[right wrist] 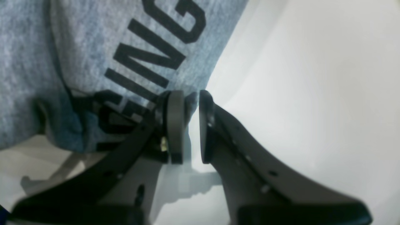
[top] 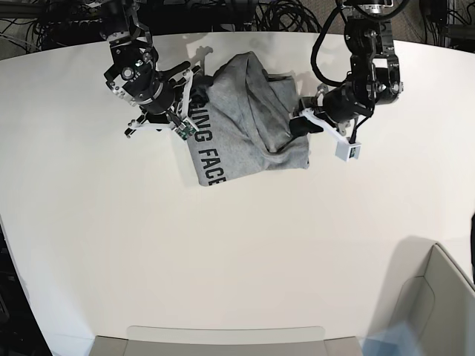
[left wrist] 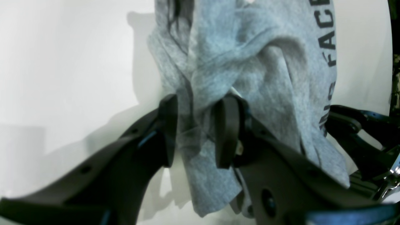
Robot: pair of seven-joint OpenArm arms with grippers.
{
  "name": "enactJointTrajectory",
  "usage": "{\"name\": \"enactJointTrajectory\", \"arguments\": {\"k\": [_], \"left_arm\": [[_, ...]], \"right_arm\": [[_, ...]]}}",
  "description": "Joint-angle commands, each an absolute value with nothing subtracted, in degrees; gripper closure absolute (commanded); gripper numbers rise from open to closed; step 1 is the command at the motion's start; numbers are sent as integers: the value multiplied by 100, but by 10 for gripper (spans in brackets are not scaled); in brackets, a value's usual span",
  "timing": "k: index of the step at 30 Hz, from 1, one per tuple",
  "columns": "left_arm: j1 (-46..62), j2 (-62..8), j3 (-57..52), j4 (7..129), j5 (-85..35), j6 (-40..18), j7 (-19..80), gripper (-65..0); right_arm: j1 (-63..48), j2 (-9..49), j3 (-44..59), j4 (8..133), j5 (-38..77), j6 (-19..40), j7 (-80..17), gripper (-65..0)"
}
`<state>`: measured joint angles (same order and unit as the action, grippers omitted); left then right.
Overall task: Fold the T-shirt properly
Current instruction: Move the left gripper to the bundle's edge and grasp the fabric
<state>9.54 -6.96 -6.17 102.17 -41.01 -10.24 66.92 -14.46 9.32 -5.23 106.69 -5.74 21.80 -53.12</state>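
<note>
While T-shirt [top: 249,122] lies bunched, left gripper [left wrist: 193,131] open over fold, right gripper [right wrist: 187,125] at edge

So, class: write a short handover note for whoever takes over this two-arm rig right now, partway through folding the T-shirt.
Left gripper: part open over a bunched edge of the T-shirt.
Right gripper: nearly shut, empty, at the shirt's edge beside the black lettering.
Where: the shirt lies crumpled on the white table between the two arms, with the lettering facing up along one side.
Done: neither edge gripped yet; no neat fold shows.
Left: probably spread it flat first, then fold it properly.
</note>
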Motion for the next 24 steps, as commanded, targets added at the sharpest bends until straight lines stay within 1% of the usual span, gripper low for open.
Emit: {"name": "enactJointTrajectory", "arguments": {"k": [1, 3, 5, 7, 8, 9, 10, 14, 21, 24], "left_arm": [[910, -708, -637, 10308, -4215, -1033, 6501, -209], [901, -708, -620, 10264, -4224, -1051, 6352, -207], [892, -708, -576, 10264, -4224, -1051, 6246, -180], [760, -690, -567, 10255, -4233, -1059, 6220, -114], [690, -690, -567, 10237, -4207, -1051, 6229, -70], [629, -690, -585, 10141, -4207, -1033, 6229, -11], [576, -690, -629, 10053, -4207, -1033, 6229, 0], [330, -769, -673, 9692, -4198, -1033, 6211, 0], [-268, -980, -1095, 9596, -4189, -1007, 6246, 0], [-558, -1042, -1086, 9226, -4189, -1007, 6237, 0]], "right_arm": [[-1411, 954, -505, 10774, -523, 2158, -5226, -95], [-1411, 963, -497, 10774, -532, 2158, -5226, -95], [-1411, 963, -497, 10774, -541, 2158, -5226, -95], [-1411, 954, -497, 10774, -541, 2158, -5226, -95], [-1411, 954, -497, 10774, -541, 2158, -5226, -95], [-1411, 945, -497, 10782, -541, 2158, -5226, -95], [-1411, 945, -497, 10782, -541, 2158, -5226, -95], [-1473, 963, -497, 10774, -549, 2158, -5209, -95], [-1543, 954, -505, 10765, -549, 2158, -5218, -95], [-1560, 954, -497, 10765, -549, 2158, -5218, -95]]}}
